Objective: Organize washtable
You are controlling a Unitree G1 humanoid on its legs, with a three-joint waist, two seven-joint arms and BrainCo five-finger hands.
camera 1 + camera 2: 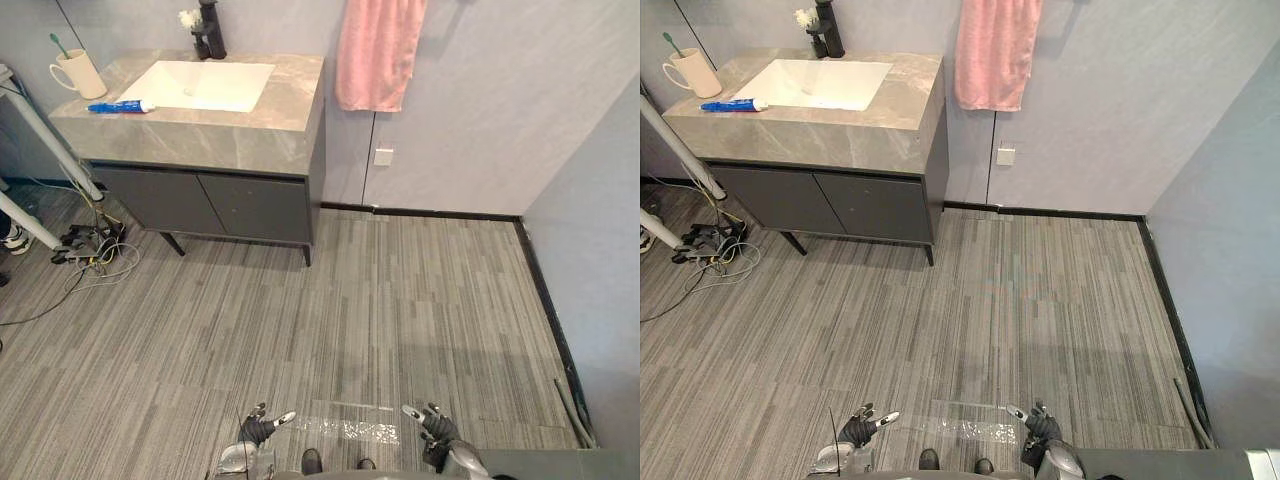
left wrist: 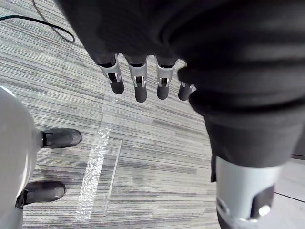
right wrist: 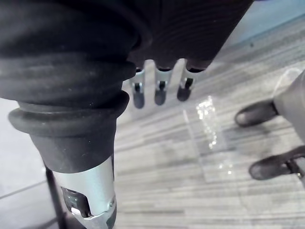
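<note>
Left hand (image 1: 262, 425) and right hand (image 1: 432, 425): fingers relaxed, empty, well apart from the sink (image 1: 200, 85). Toothpaste tube (image 1: 120, 106) lies on the tabletop (image 1: 290, 100) just left of the sink. Risk: a hurried reach may tip the cup (image 1: 78, 73) beyond it.

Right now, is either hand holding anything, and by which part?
Nothing is held. The left hand and the right hand both hang open over the floor, away from the toothpaste tube and cup on the washtable.
</note>
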